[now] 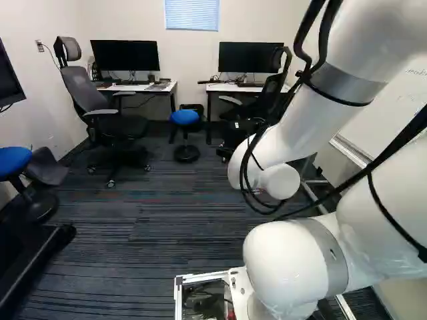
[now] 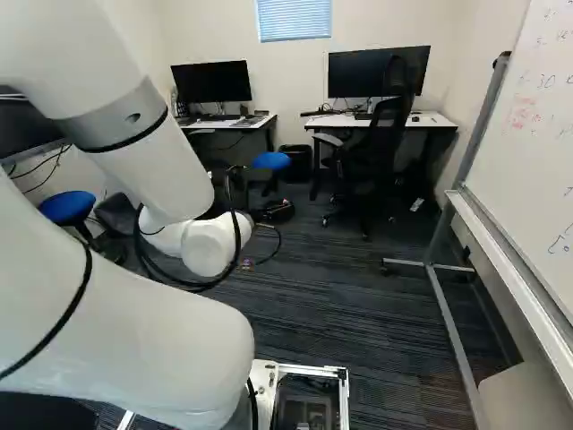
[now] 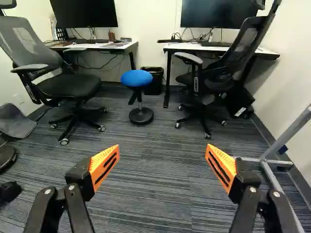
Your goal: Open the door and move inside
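Since edges come first: whiteboard stand (image 2: 448,336) borders the right side of the right base view, its legs reaching to lower right, with the whiteboard (image 2: 528,125) above. At far left of the left base view, a blue stool (image 1: 13,161) stands near the wall, and a dark low object (image 1: 33,267) fills the lower left corner. Between these sides, striped carpet (image 1: 147,227) runs forward to two desks. My white arm (image 1: 293,123) covers much of the right half of the left base view.

In the wrist view my gripper (image 3: 162,160) is released, orange-padded fingers wide apart, nothing held. Ahead of it, past the carpet, stands another blue stool (image 3: 137,77), a grey mesh chair (image 3: 68,87) to one side, a black mesh chair (image 3: 214,73) to the other. Door: I can't tell where it is.

Containers: black bin (image 3: 154,80) just behind that stool, contents hidden from me; white-framed box (image 2: 345,385) at the bottom of the right base view, dark parts inside.

Surfaces: left desk (image 1: 167,88), upper left of the left base view, carries a monitor (image 1: 125,56) and small items. Right desk (image 2: 434,121), upper right in the right base view, carries another monitor (image 2: 372,72). Window blind (image 1: 192,13) at top center, left base view.
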